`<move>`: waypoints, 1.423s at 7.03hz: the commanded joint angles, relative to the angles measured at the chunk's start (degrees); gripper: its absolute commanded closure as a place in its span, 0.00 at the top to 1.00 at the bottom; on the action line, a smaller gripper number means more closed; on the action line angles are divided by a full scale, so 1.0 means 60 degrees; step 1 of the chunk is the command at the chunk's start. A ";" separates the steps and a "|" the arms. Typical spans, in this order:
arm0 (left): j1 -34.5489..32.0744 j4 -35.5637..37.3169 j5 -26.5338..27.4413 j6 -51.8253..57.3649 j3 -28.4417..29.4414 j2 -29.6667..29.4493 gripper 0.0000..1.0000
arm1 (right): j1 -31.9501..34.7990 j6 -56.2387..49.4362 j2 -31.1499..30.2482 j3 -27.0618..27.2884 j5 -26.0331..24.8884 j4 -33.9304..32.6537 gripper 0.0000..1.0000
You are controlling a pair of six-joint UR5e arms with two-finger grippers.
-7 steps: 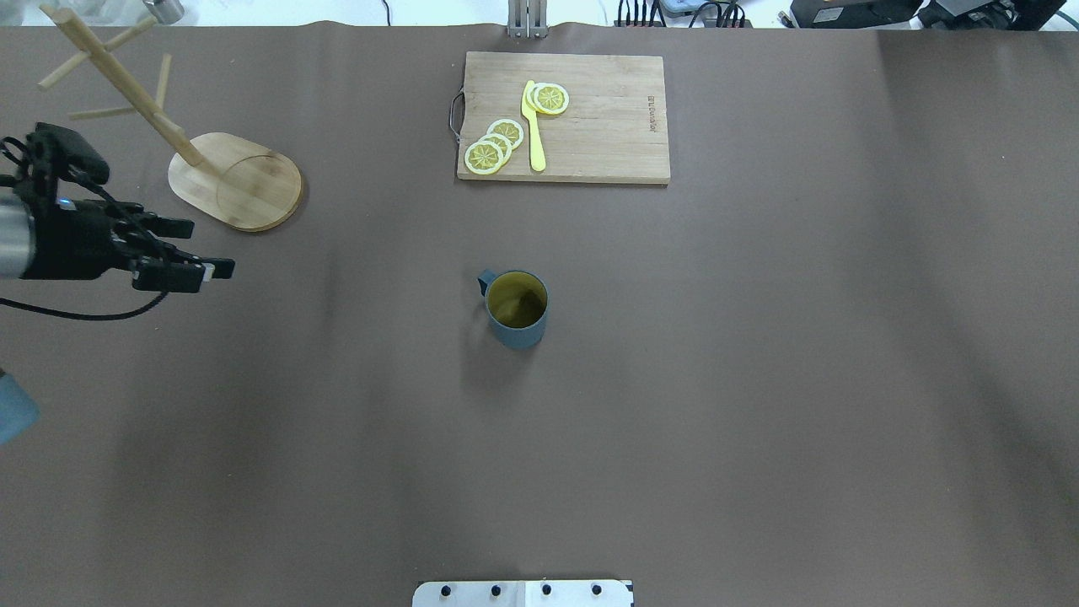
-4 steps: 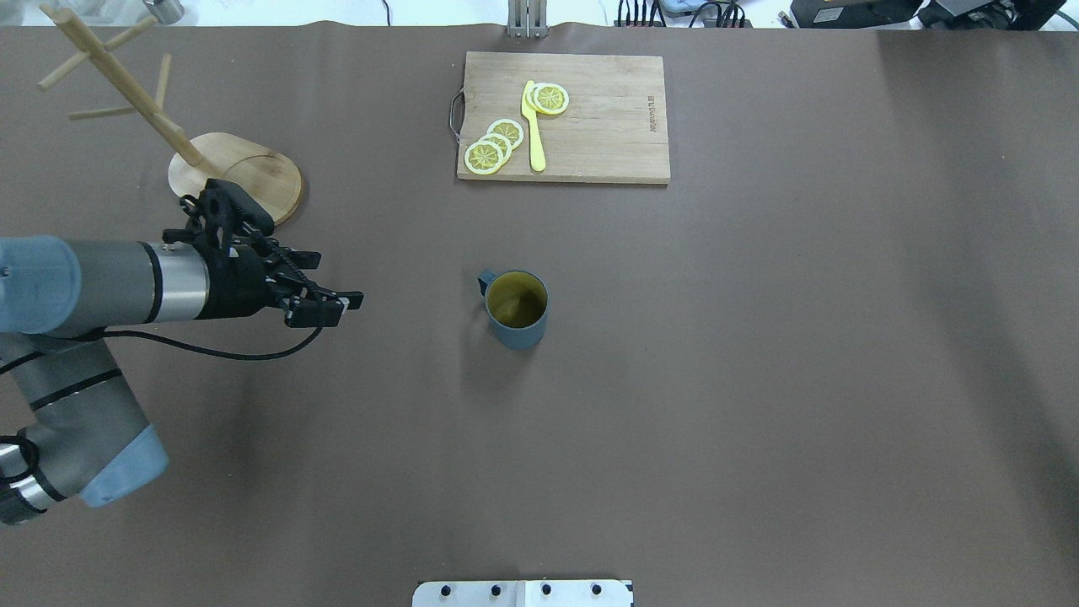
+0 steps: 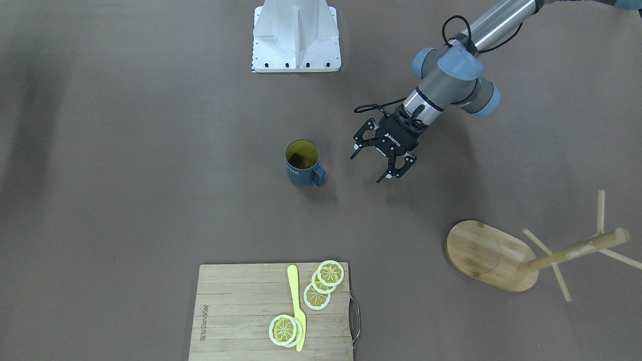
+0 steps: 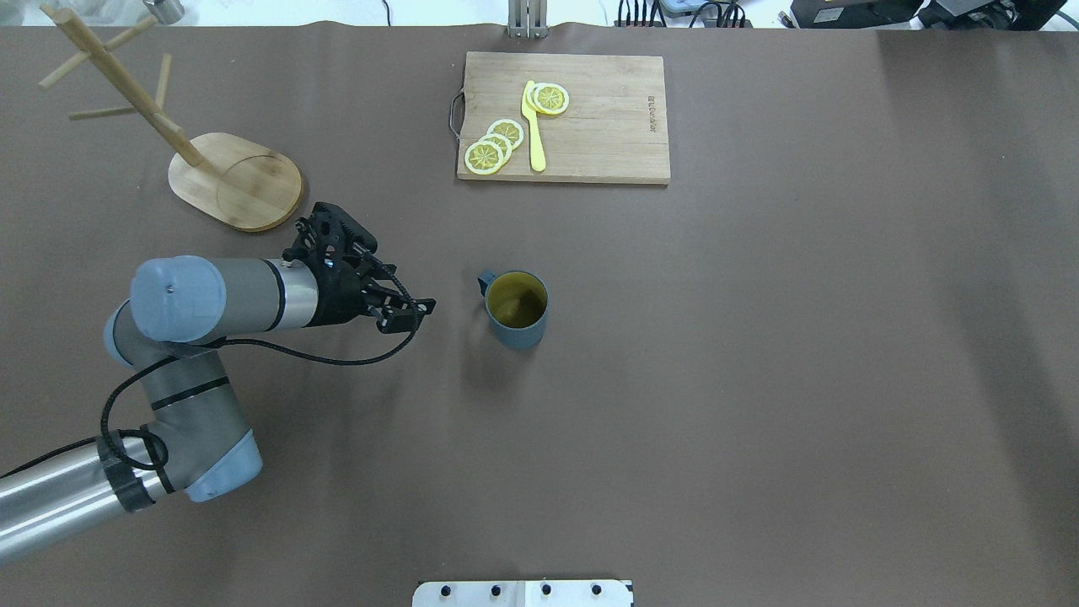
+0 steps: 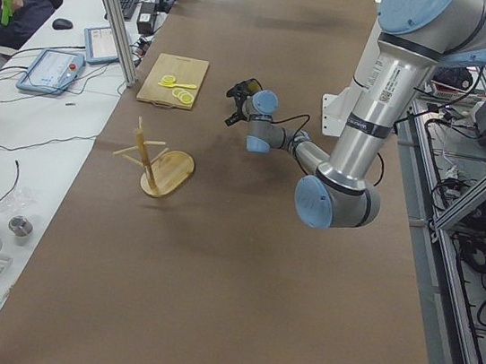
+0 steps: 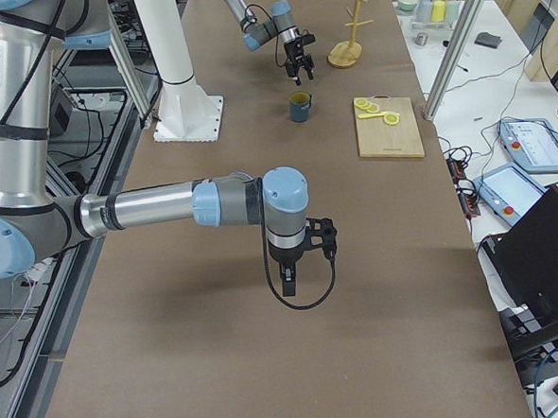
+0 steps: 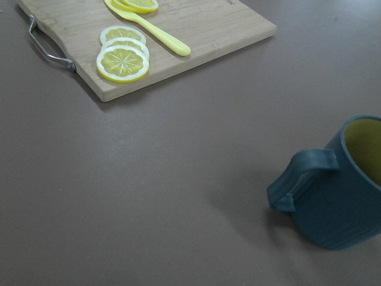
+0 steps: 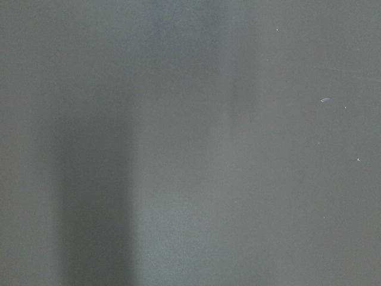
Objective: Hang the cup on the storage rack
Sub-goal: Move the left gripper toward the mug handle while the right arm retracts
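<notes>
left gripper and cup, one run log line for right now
stage: pre-grasp | left gripper: open, beside cup, not touching | cup: upright, handle toward gripper | rack: no cup hung

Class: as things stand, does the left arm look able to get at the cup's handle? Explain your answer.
Probably yes. The left gripper hangs open beside the cup. The handle points toward that side, and only bare table lies between them.
</notes>
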 commanded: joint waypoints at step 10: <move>0.0354 -0.0730 0.0205 0.0533 0.1700 -0.1539 0.80 | 0.0016 0.0085 0.0111 -0.0003 0.0014 -0.0001 1.00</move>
